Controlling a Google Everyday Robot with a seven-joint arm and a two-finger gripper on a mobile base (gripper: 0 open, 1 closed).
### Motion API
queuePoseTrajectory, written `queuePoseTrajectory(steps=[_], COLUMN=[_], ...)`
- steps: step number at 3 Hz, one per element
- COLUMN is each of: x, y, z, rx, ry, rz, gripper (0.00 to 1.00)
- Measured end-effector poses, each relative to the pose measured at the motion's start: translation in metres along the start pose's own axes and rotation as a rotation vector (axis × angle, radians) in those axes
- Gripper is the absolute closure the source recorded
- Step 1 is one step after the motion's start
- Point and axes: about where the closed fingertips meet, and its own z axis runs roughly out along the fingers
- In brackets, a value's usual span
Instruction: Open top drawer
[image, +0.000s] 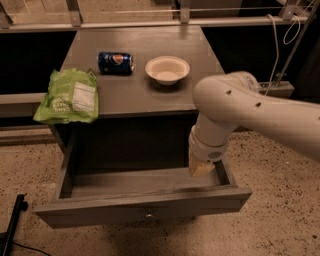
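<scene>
The top drawer (142, 202) is a wide grey wooden drawer, pulled well out from under the grey table; its inside shows bare. A small round metal knob (148, 215) sits at the centre of its front panel. My white arm comes in from the right and bends down over the drawer's right end. The gripper (201, 168) hangs at the end of the wrist, just inside the drawer near its right wall. It touches neither the knob nor the front panel.
On the table top (140, 90) lie a green chip bag (69, 96) at the left edge, a blue soda can (115, 63) on its side, and a white bowl (167, 69). A black stand (11, 230) is on the speckled floor at the lower left.
</scene>
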Motion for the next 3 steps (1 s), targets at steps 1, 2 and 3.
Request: queuePoseTrajectory(steps=[1, 2, 3], x=[0.0000, -0.0008, -0.0077], y=[-0.0095, -0.0105, -0.0153], z=[0.0045, 0.0036, 0.0058], rx=[0.058, 0.060, 0.075], ry=[-0.015, -0.016, -0.053], rz=[0.007, 0.006, -0.003], gripper=[1.00, 1.00, 1.00])
